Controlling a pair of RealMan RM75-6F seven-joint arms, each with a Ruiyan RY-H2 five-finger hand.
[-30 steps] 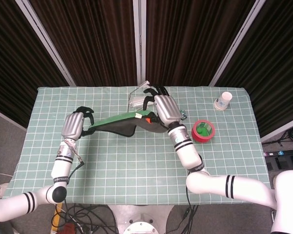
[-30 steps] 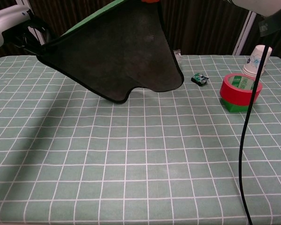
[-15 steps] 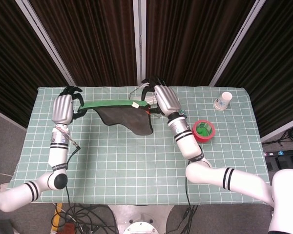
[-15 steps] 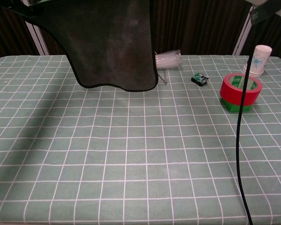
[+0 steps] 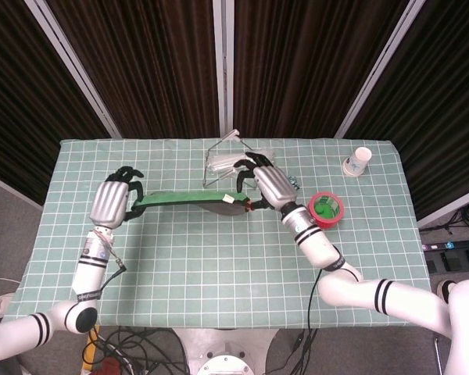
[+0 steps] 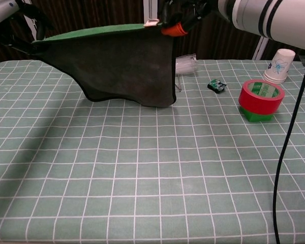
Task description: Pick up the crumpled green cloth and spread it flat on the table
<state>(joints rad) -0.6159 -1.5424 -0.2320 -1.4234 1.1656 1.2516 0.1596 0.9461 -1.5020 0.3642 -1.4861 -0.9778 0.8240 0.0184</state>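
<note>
The green cloth (image 5: 186, 199) is stretched between my two hands and hangs in the air, its dark underside (image 6: 127, 66) facing the chest view. Its lower edge reaches down to the table (image 6: 142, 168), or nearly so. My left hand (image 5: 114, 199) grips the cloth's left corner; in the chest view that hand (image 6: 10, 10) shows only at the top left edge. My right hand (image 5: 266, 183) pinches the right corner, where a white tag and an orange piece show (image 6: 170, 28).
A clear plastic stand is behind the cloth. A small dark green object (image 6: 217, 85), a red tape roll (image 6: 261, 96) on a green base and a paper cup (image 6: 278, 65) stand at the right. A black cable (image 6: 287, 152) hangs at the right.
My right hand has come down and my left hand has risen a little with the cloth, which hangs about as high as half a second ago. It stays stretched between them.
</note>
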